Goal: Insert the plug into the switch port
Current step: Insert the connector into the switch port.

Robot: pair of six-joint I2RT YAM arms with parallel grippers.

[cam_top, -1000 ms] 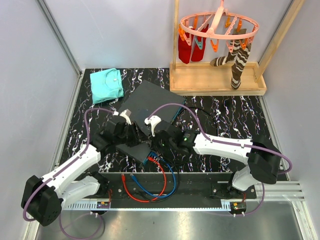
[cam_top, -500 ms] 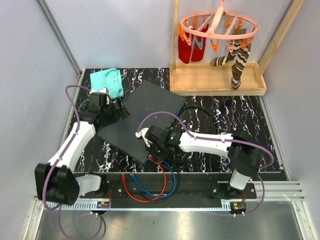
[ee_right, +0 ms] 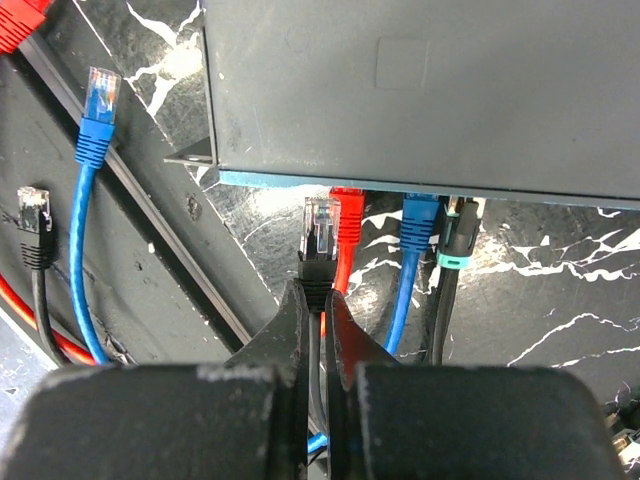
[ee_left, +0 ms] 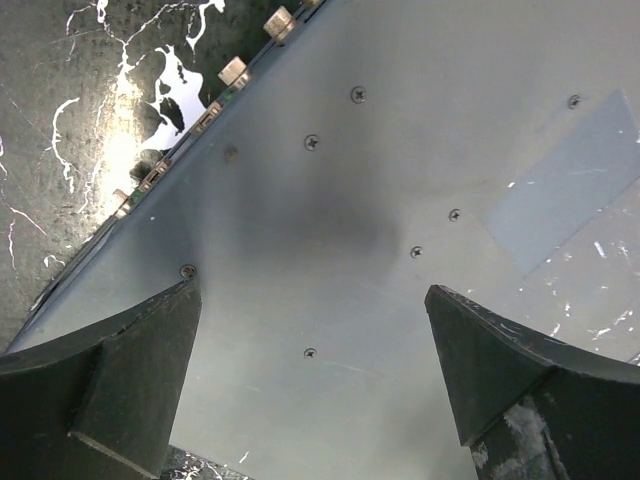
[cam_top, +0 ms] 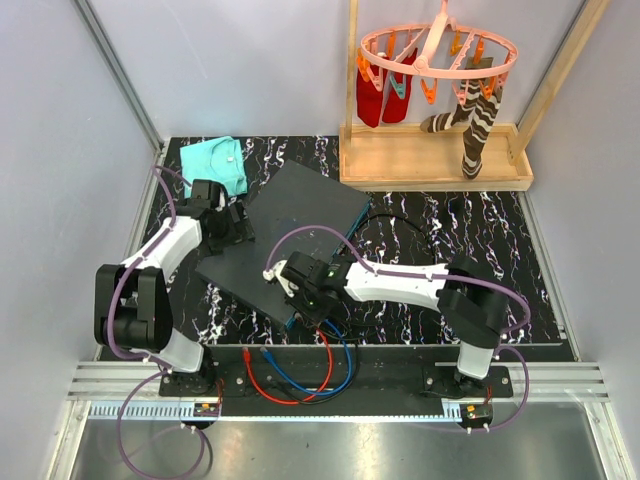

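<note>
The switch [cam_top: 300, 215] is a flat dark grey box lying at an angle on the marbled table. Its teal port edge [ee_right: 400, 181] faces my right gripper [ee_right: 318, 295], which is shut on a black cable just behind its clear plug [ee_right: 320, 228]. The plug's tip sits just short of that edge, left of a red plug [ee_right: 347, 212] and a blue plug [ee_right: 418, 218] seated in ports. In the top view the right gripper [cam_top: 300, 290] is at the switch's near corner. My left gripper [ee_left: 312, 335] hangs wide open over the switch's bare top [ee_left: 400, 150], near its left corner [cam_top: 228, 228].
Loose blue [ee_right: 98, 110] and black [ee_right: 33, 215] plugs lie left of my right gripper. Red and blue cables [cam_top: 300, 365] loop by the arm bases. A folded teal cloth [cam_top: 215, 165] lies at the back left. A wooden sock rack [cam_top: 435, 150] stands at the back right.
The left arm swung away from the switch's near edge to its left corner and its jaws opened wide. The right gripper shifted left along the near edge, still shut on the plug.
</note>
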